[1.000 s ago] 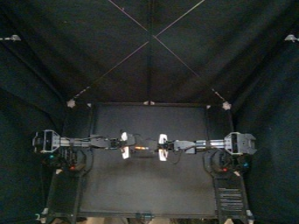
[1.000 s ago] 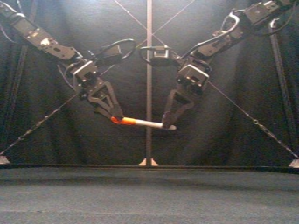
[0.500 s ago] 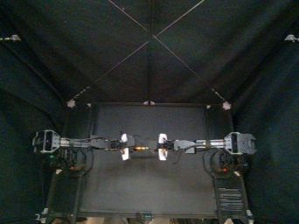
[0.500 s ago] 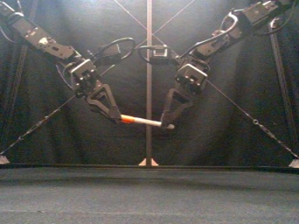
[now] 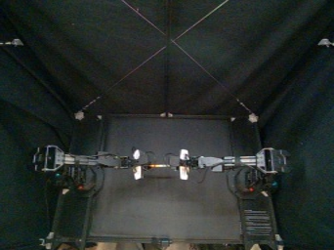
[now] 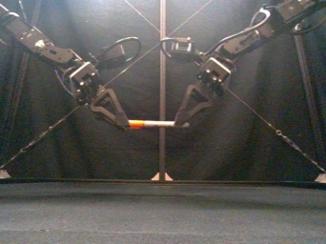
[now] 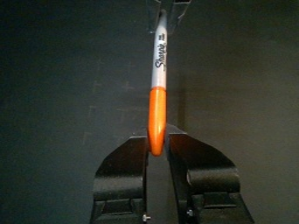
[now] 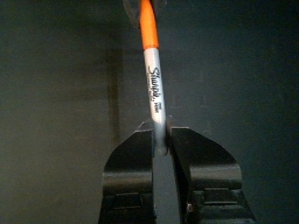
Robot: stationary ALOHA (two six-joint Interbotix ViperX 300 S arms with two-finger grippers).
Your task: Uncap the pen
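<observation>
A marker pen (image 6: 155, 123) with a grey barrel and an orange cap (image 6: 135, 123) hangs level in the air above the table, held at both ends. My left gripper (image 6: 124, 122) is shut on the orange cap (image 7: 156, 118). My right gripper (image 6: 184, 122) is shut on the far end of the grey barrel (image 8: 155, 83). The cap sits on the pen. In the top view the pen (image 5: 158, 170) spans the short gap between the left gripper (image 5: 140, 170) and the right gripper (image 5: 181, 169) over the table's middle.
The black table (image 5: 163, 210) lies below the pen. The black back curtain (image 6: 163, 57) hangs behind both arms.
Both grippers have lifted the pen a little. It was tilted with the barrel end lower and now lies level. Both grips are unchanged.
</observation>
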